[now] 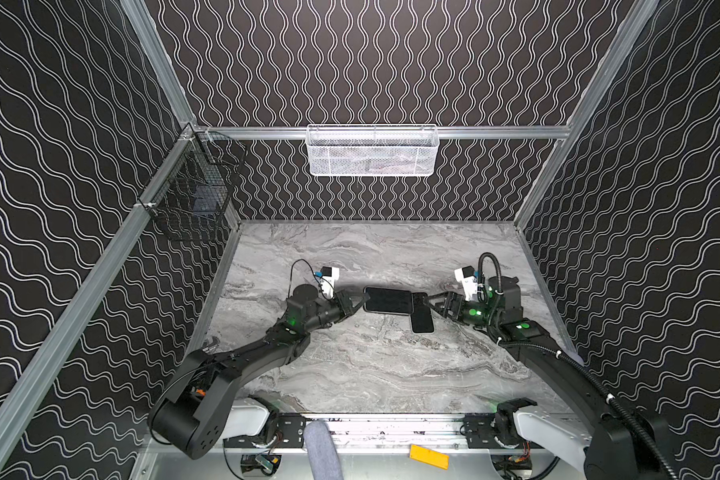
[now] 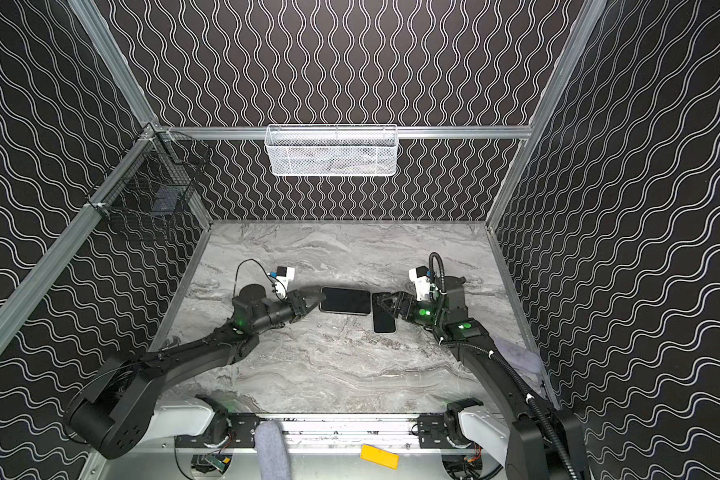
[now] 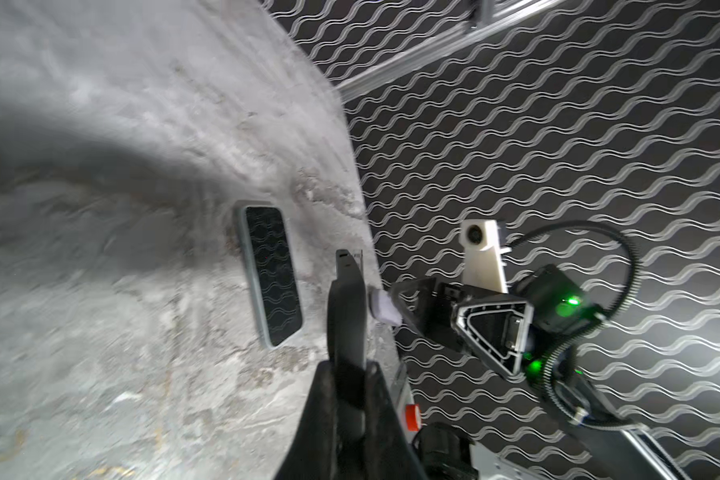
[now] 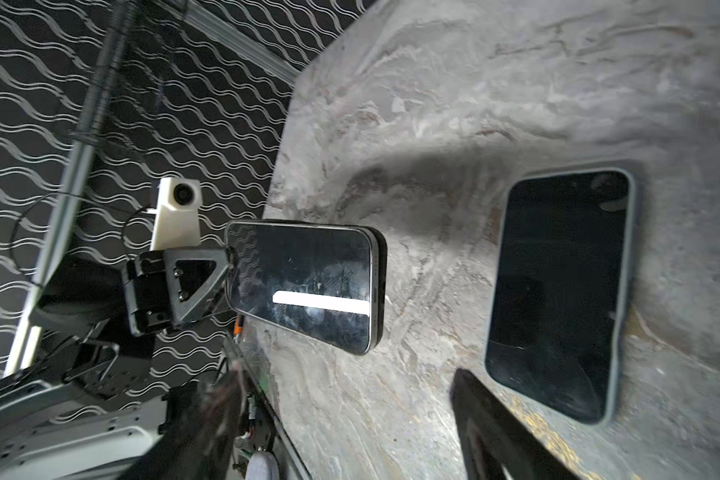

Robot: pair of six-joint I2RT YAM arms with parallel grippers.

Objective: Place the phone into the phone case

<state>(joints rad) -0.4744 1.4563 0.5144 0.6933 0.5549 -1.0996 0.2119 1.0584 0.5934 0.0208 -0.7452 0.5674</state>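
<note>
Left claw [image 1: 362,301] is clamped tight on one short end of the phone [image 1: 387,300], and I see that grip in both top views [image 2: 319,303]. It holds the phone level, screen up and clear of the marble table [image 1: 371,374], with its long side running across the scene from left to right. In the right wrist view the glass [image 4: 304,286] reflects a bright white bar, and a soft shadow falls on the table under it. The left wrist camera sees the phone edge-on [image 3: 346,307], as a thin dark blade between the two fingers.

My right claw [image 1: 432,305] stands with its jaws spread wide and nothing between them. It hovers well above the far end of the phone case [image 1: 422,322], near the phone's free end. In the right wrist view its fingers [image 4: 495,424] show as dark blurs, far apart. From the left wrist camera one black fingertip [image 3: 383,309] appears just beside the phone's edge; I cannot tell whether it touches.

The phone case lies flat on the table, right of centre, with its long side pointing toward the arm bases, crosswise to the phone. It has a dark inside [image 4: 558,291] and a grey rim. The phone's free end sits near the case's far end [image 2: 383,322] and does not touch it.
</note>
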